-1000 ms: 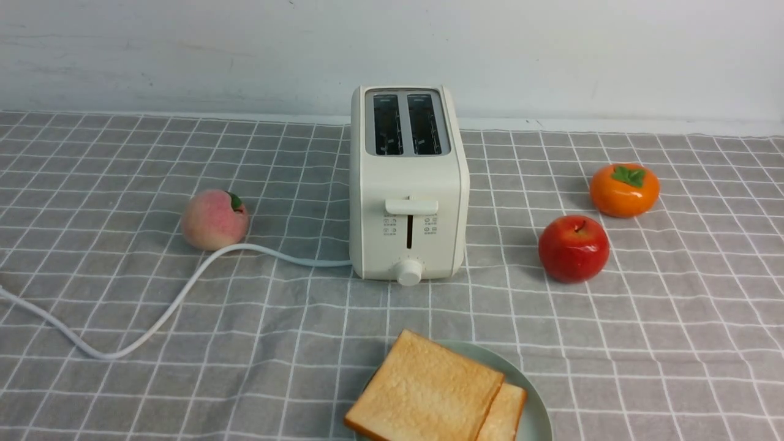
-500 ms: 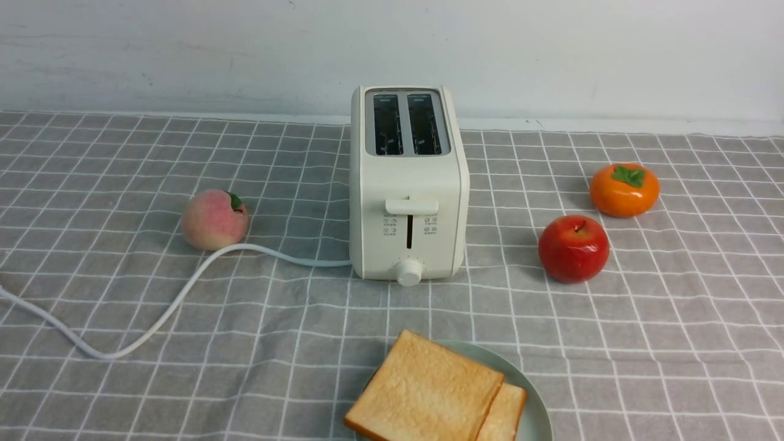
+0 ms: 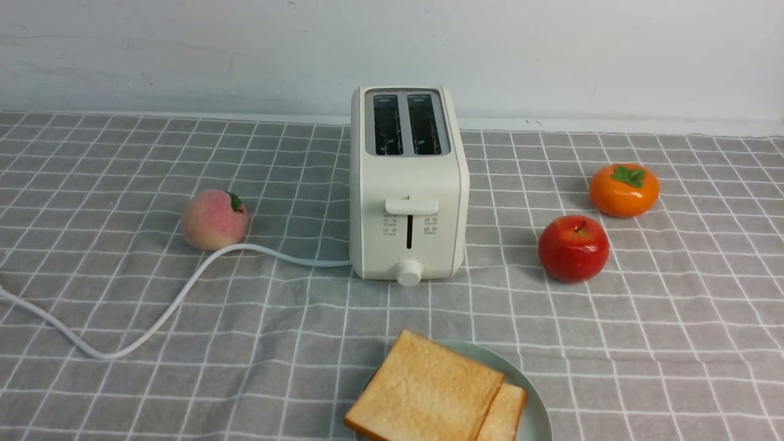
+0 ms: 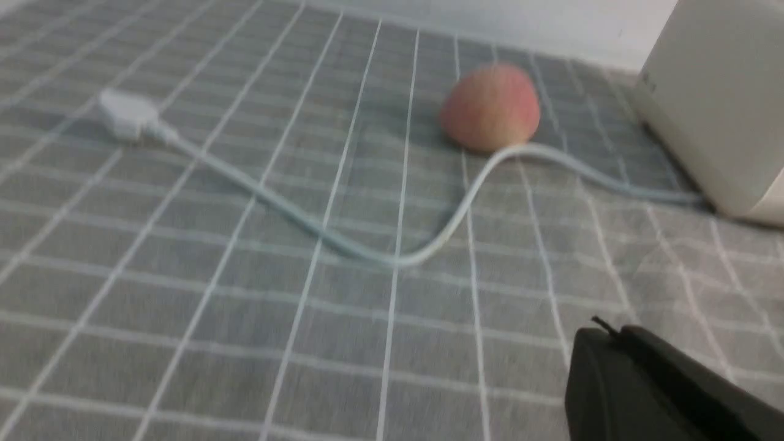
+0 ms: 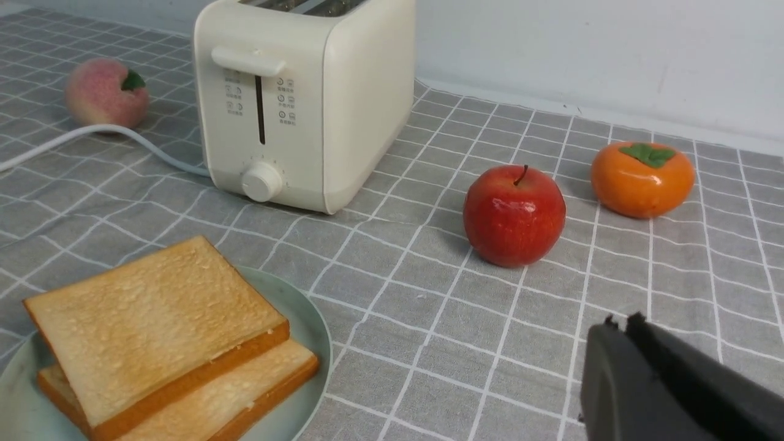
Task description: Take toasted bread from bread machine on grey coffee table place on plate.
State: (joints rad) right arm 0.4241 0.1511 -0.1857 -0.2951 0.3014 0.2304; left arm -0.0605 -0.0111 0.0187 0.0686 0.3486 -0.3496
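Observation:
The cream-white bread machine (image 3: 407, 184) stands at the middle of the grey coffee table (image 3: 674, 318), both slots empty. Two slices of toasted bread (image 3: 425, 392) lie stacked on the pale green plate (image 3: 536, 410) at the front edge; they also show in the right wrist view (image 5: 153, 324) on the plate (image 5: 312, 343). My left gripper (image 4: 603, 331) is shut and empty, well above the cloth and away from the toaster. My right gripper (image 5: 621, 324) is shut and empty, beside the plate and apart from it. Neither gripper shows in the front view.
A peach (image 3: 214, 218) lies left of the toaster with the white cord (image 3: 171, 306) curling past it to a plug (image 4: 125, 113). A red apple (image 3: 573, 248) and an orange persimmon (image 3: 624, 189) sit right of the toaster. A white wall runs along the back.

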